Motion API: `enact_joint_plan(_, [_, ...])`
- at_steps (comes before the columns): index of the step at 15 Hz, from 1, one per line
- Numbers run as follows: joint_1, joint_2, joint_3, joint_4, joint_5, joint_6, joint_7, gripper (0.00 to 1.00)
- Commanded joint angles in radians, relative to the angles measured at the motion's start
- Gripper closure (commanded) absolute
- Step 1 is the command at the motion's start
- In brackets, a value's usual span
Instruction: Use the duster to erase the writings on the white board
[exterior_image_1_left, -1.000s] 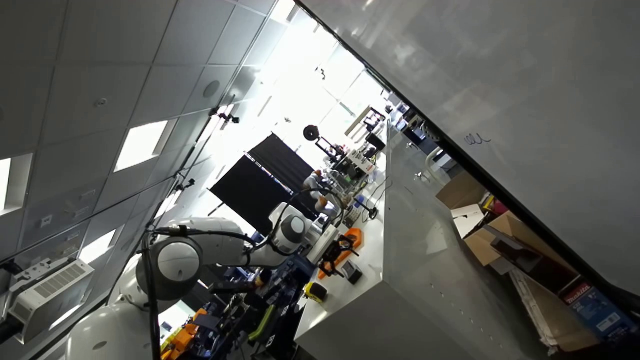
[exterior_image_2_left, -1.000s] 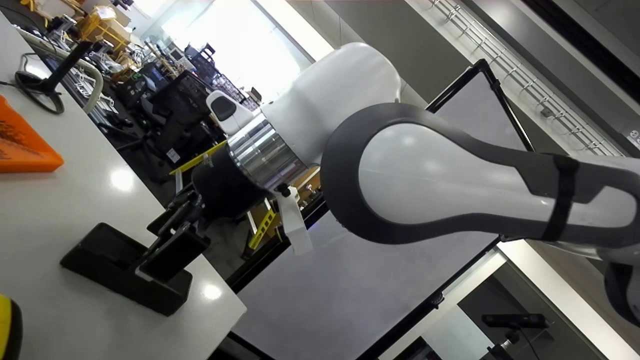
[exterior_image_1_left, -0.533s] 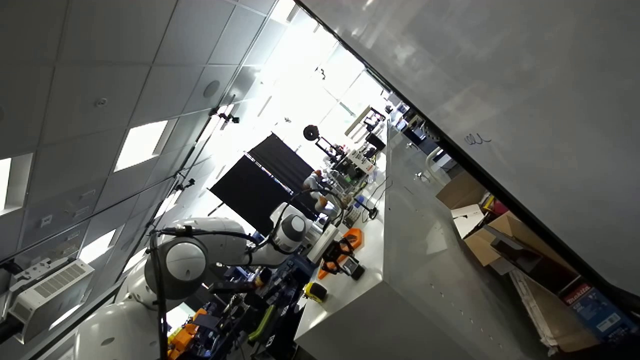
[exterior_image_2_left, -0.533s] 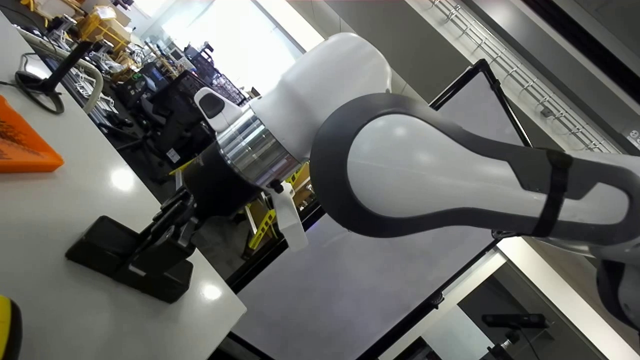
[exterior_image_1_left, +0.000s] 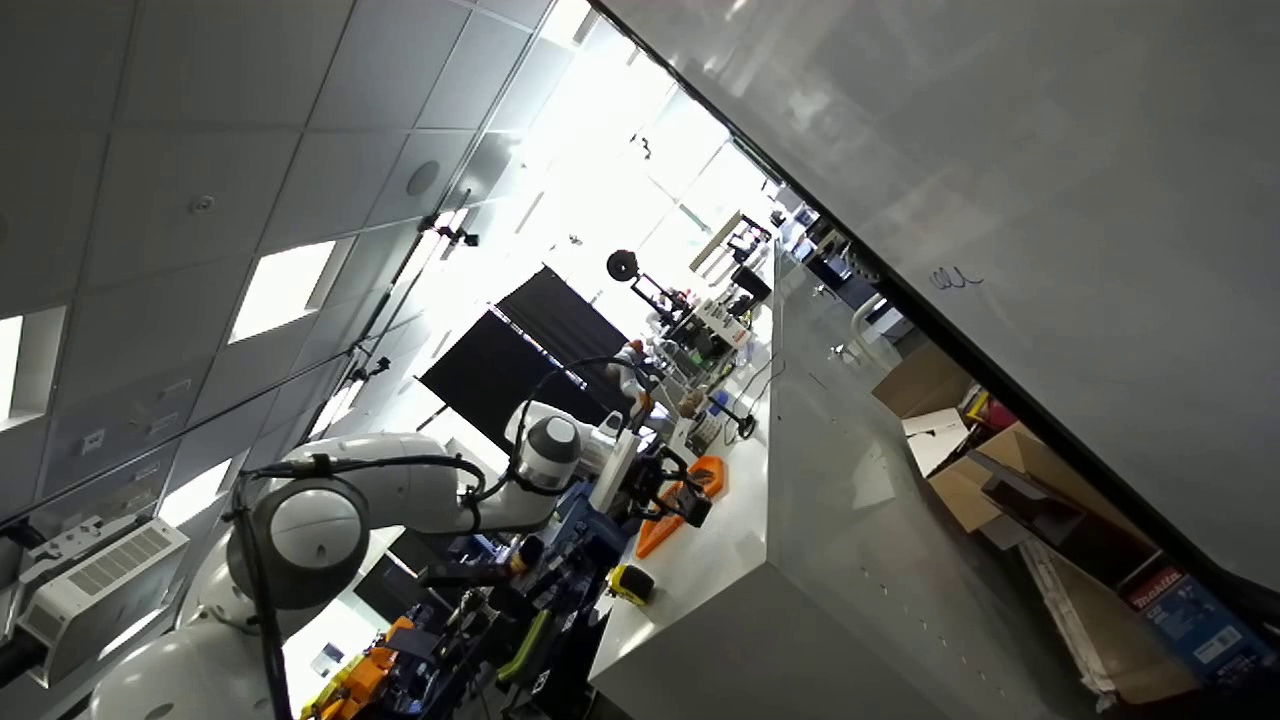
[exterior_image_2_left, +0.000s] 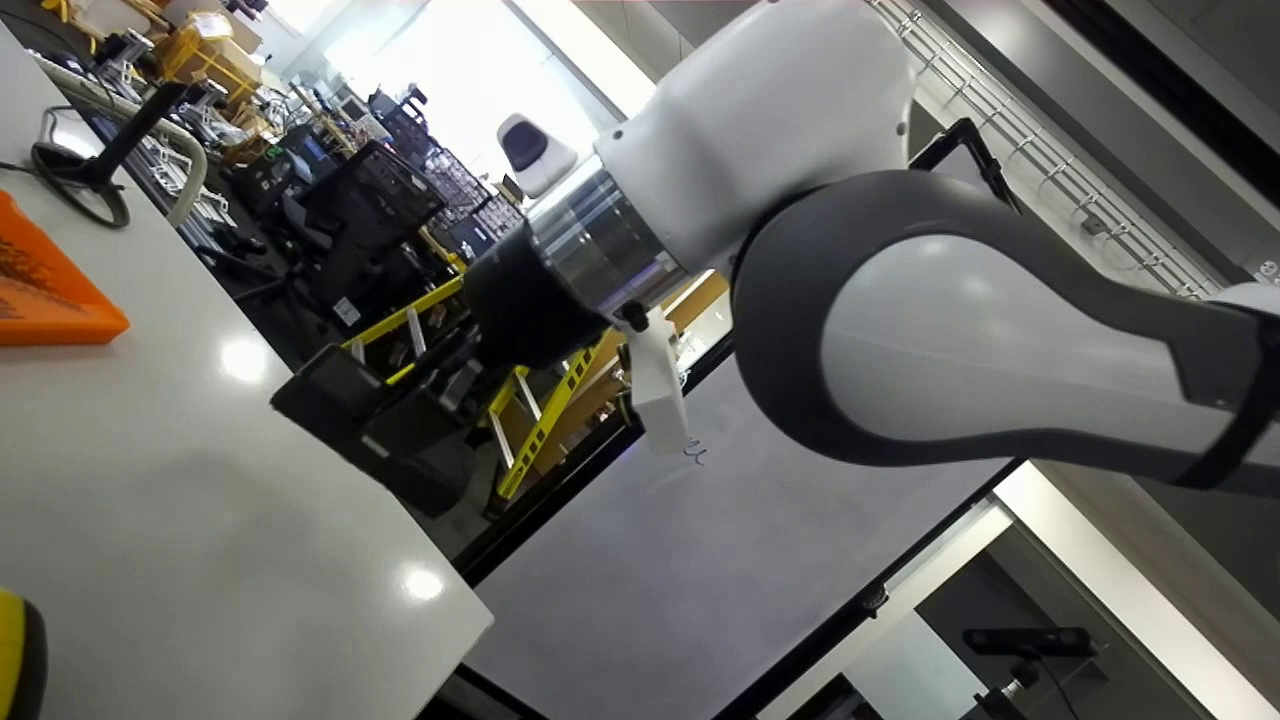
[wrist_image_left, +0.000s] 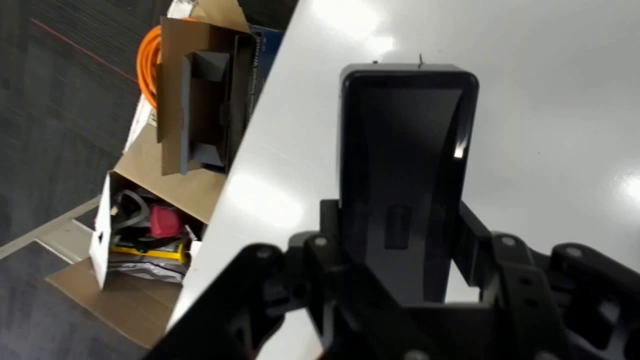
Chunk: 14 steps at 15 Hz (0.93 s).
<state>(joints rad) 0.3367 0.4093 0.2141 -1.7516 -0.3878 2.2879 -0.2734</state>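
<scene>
The duster (wrist_image_left: 405, 150), a black block with a glossy face, is gripped across its sides by my gripper (wrist_image_left: 400, 231) in the wrist view. Both fingers (wrist_image_left: 472, 245) press against it. In an exterior view the duster (exterior_image_2_left: 325, 388) hangs above the table's edge, off the surface. The white board (exterior_image_1_left: 1080, 150) fills the upper right of an exterior view and carries a small dark scribble (exterior_image_1_left: 955, 278). Behind the arm in an exterior view, the white board (exterior_image_2_left: 700, 560) shows part of the scribble (exterior_image_2_left: 695, 453) beside the gripper's white bracket.
On the white table (exterior_image_2_left: 200, 520) lie an orange tray (exterior_image_2_left: 50, 290), a yellow and black tape measure (exterior_image_1_left: 632, 583) and a black stand (exterior_image_2_left: 110, 165). Open cardboard boxes (exterior_image_1_left: 1060, 500) stand on the floor between table and board. A yellow ladder (exterior_image_2_left: 540, 430) is beyond the table.
One second ago the jaws stood around the duster on the table. They have shut on it, and arm and duster have risen off the tabletop, away from its front corner.
</scene>
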Motion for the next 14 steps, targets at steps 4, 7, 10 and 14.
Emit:
enact_joint_plan(4, [-0.038,-0.300,-0.030,-0.248,-0.086,-0.055,0.028,0.70])
enact_joint_plan(7, [-0.075,-0.421,-0.032,-0.351,-0.106,-0.112,0.000,0.70])
enact_joint_plan(10, [-0.111,-0.533,-0.040,-0.443,-0.193,-0.205,0.036,0.70])
enact_joint_plan(14, [-0.170,-0.666,-0.053,-0.531,-0.319,-0.329,0.098,0.70])
